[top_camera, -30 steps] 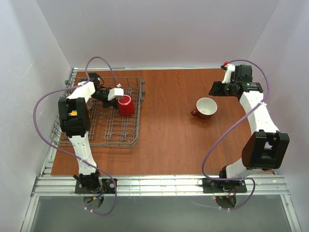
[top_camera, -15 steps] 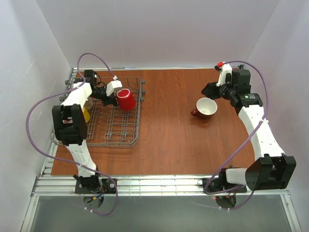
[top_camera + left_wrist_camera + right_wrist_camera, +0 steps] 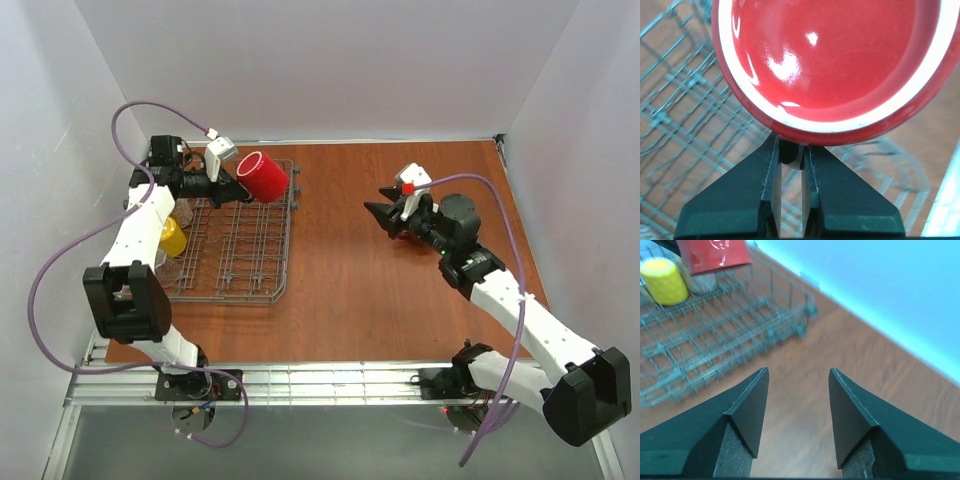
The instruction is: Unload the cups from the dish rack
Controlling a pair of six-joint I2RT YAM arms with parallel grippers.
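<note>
The plain red mug (image 3: 264, 176) hangs tilted above the far right corner of the dish rack (image 3: 250, 270). My left gripper (image 3: 241, 188) is shut on its handle. In the left wrist view the mug's red underside (image 3: 830, 55) fills the top, the gripper (image 3: 790, 147) pinches the dark handle, and rack wires (image 3: 680, 115) lie below. A yellow mug (image 3: 172, 237) lies at the rack's left side. My right gripper (image 3: 378, 205) is open over bare table, pointing left at the rack. Its wrist view shows the gripper (image 3: 797, 375), red mug (image 3: 715, 255), yellow mug (image 3: 662, 280) and rack (image 3: 740, 330). The floral mug is hidden under the right arm.
The brown table (image 3: 340, 290) is closed in by white walls at the back and both sides. A pale cup (image 3: 702, 282) stands behind the yellow mug in the right wrist view. The right arm stretches diagonally across the table's right half.
My left gripper has lifted the red mug up and toward the rack's far edge. My right arm has swung from the back right toward the middle, covering the floral mug, jaws narrowing slightly.
</note>
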